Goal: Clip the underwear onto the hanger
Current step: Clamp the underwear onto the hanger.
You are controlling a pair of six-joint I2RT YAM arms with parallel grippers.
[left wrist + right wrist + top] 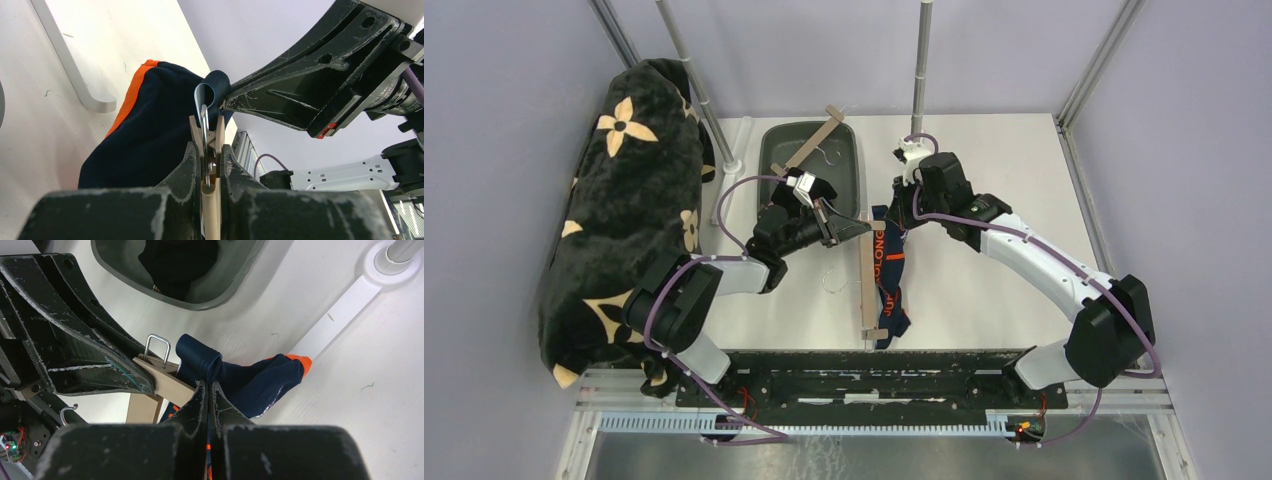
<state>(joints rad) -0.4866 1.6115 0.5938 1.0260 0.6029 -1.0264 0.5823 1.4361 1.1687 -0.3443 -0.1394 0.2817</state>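
On the far left a black flowered blanket (624, 200) hangs over a rack, out of play. Behind the arms sits a grey tub (774, 150) with a spare hanger (809, 145) across it.

The left gripper (206, 150) is clamped on the tail of a wooden clip (206, 131) at the far end of the hanger (868, 280), which is held up off the table (984, 290), running from near to far. The squeeze looks meant to spread the clip's mouth.

The underwear (150, 125), navy with orange trim, lies along the hanger's right side. Its far edge is lifted into a rolled fold right at the clip's tips; I can't tell whether any cloth is between them. The right gripper (209, 390) is closed tight on that fold.

To do this well, I'd say the left arm should hold its squeeze steady while the right feeds the fold straight and deep into the mouth. Then the left should release first, and the right only once the clip bites. A thick roll of cloth may slip out.
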